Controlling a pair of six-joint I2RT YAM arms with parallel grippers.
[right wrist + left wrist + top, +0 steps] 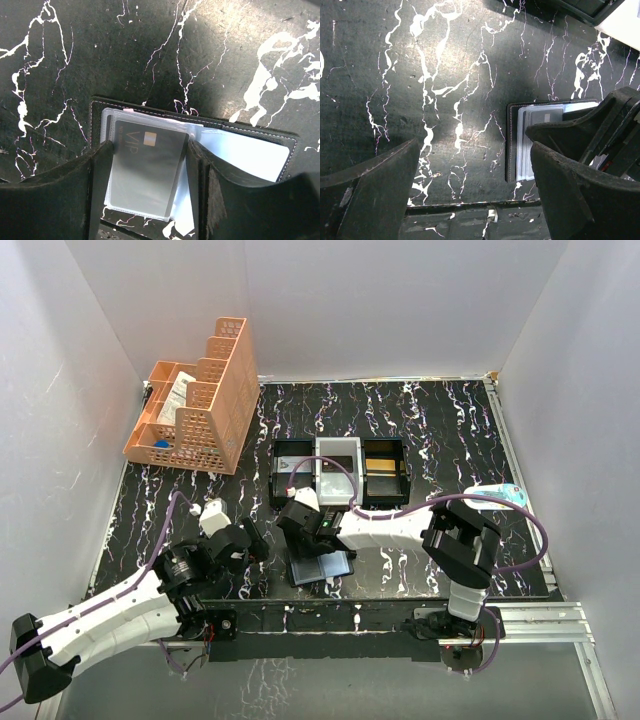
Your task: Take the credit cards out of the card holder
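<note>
Card holder (pixel 200 145) lies open on table (pixel 420 100), near front edge. Right fingers (pixel 100 190) straddle grey VIP card (pixel 145 170), contact unclear. Left fingers (pixel 380 190) spread wide, empty, beside holder.

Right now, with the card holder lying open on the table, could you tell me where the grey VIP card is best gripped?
Grip the grey VIP card by its two long side edges, coming straight down from above. It lies flat, face up, in a clear sleeve of the open card holder, and the right gripper already straddles it, one finger on each side. Pulling toward the sleeve's open end should slide it free.
</note>
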